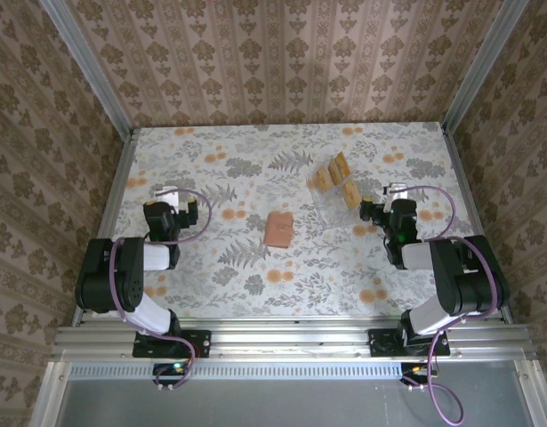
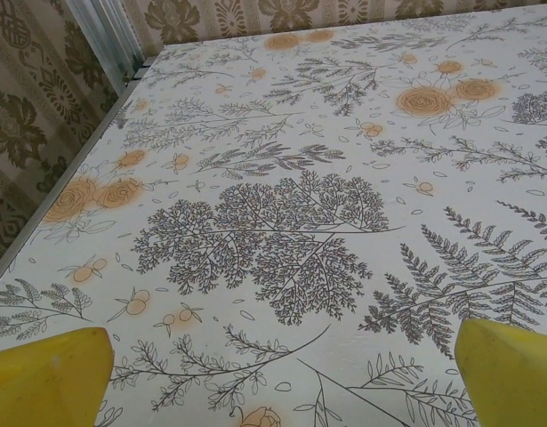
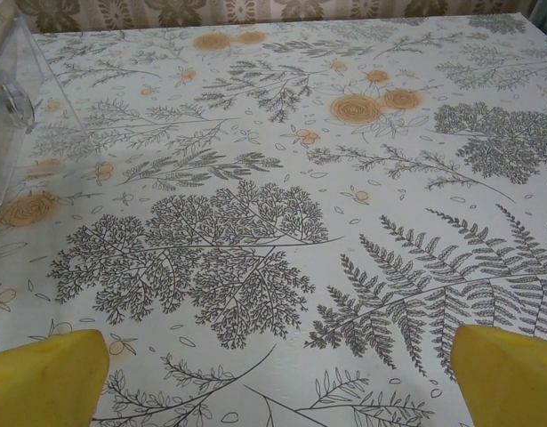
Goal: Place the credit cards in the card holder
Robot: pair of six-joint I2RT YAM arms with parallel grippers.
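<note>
You'll find the holder (image 1: 279, 229), a small salmon-pink rectangle, lying flat at the centre, slightly tilted. Your cards (image 1: 335, 181), several small tan-orange rectangles, sit clustered to its right and farther back, not touching it.

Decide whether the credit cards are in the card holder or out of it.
Out. The credit cards sit at the clear stand, apart from the card holder, which lies by itself nearer the middle.

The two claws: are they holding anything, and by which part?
Nothing is held. The left gripper and right gripper are open and empty; the cards sit in the stand, and the holder lies apart.
</note>
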